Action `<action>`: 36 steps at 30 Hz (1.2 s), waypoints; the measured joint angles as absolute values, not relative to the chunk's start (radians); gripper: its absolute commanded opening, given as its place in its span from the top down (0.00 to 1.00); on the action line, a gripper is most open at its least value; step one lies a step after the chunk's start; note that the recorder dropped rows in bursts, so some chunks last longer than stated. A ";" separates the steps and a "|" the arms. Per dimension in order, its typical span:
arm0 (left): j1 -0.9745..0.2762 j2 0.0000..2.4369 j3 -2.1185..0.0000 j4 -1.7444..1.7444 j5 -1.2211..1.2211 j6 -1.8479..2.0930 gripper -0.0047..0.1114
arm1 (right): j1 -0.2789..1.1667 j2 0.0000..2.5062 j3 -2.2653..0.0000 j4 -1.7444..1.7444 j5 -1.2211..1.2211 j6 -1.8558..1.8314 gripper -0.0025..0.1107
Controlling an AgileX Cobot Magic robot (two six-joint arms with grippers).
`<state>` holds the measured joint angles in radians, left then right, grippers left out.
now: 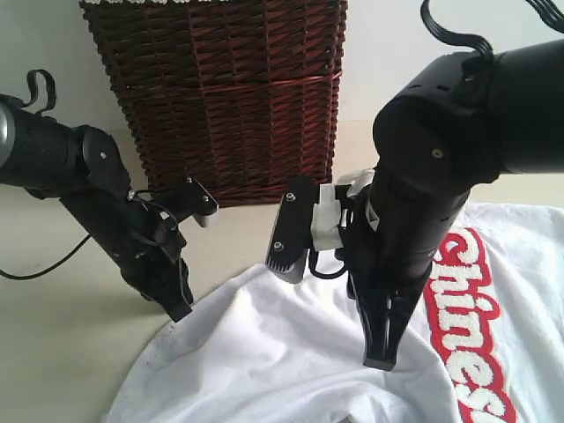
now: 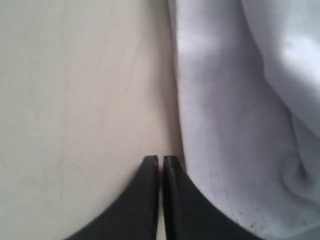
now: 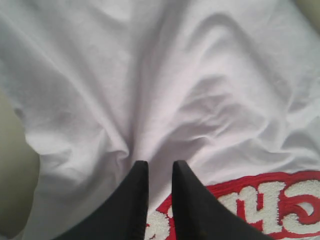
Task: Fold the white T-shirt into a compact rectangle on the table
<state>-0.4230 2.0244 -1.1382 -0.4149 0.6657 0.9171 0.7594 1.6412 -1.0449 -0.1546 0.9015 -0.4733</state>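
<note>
My left pincer (image 2: 160, 159) closed, nothing seen between the tips, over the table (image 2: 75, 100) at the edge of the shirt (image 1: 291, 352), my right pincer (image 3: 160, 164) slightly parted, holding nothing, above the rumpled shirt near its red band (image 3: 270, 200)

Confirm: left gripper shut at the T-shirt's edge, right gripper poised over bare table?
No. The right wrist view shows the right gripper over the white T-shirt, beside its red band, not bare table. The left gripper is shut at the shirt's edge.
</note>
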 measured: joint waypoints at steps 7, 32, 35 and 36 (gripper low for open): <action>-0.425 1.985 -1.128 -0.261 0.739 0.773 0.88 | 0.759 1.641 -1.045 -0.155 0.896 -0.454 0.81; -0.491 2.021 -1.155 -0.273 0.660 0.664 0.96 | 0.759 1.641 -1.045 -0.134 0.896 -0.442 0.81; -0.491 2.012 -1.155 -0.199 0.698 0.618 0.96 | 0.759 1.641 -1.045 -0.134 0.896 -0.442 0.81; -0.491 2.005 -1.155 -0.166 0.714 0.589 0.96 | 0.759 1.641 -1.045 -0.134 0.896 -0.442 0.81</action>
<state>-0.4905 2.0053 -1.1545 -0.1662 0.7138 0.5895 0.7594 1.6412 -1.0449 -0.1340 0.8964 -0.4421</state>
